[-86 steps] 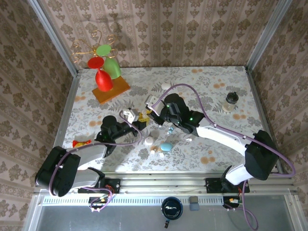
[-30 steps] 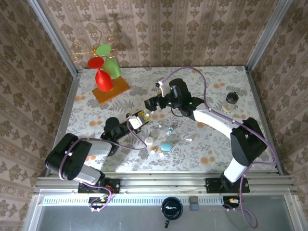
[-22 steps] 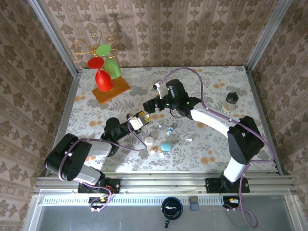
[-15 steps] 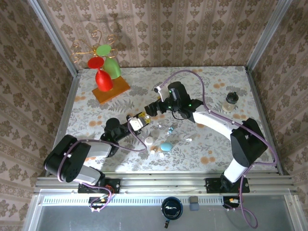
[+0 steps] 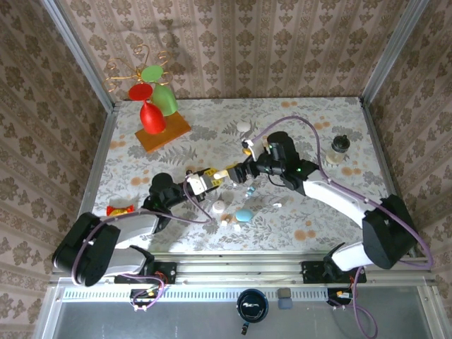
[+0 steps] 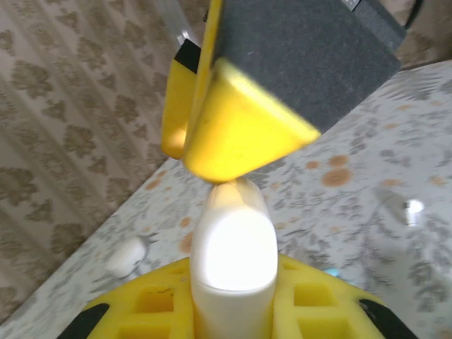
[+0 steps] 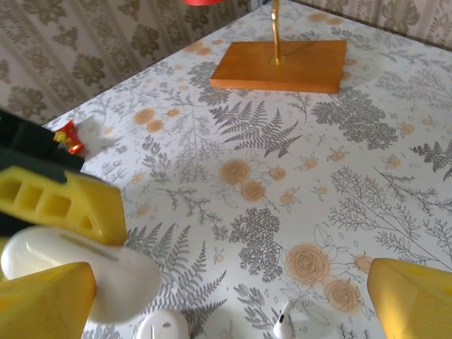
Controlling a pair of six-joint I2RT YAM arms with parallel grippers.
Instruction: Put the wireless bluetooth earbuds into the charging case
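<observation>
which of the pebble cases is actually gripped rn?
The white case clamped by the left gripper. The blue case and the second white case beside it lie loose on the table.

The floral table [image 5: 296,233] holds a wooden stand [image 5: 164,133], jar [image 5: 340,149], blue case [image 5: 244,215] and earbuds [image 5: 277,205].

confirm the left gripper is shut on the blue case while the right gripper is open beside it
Wrong case: the left wrist view shows the left gripper shut on the white case, with the right gripper open beside it; the blue case lies on the table.
</observation>
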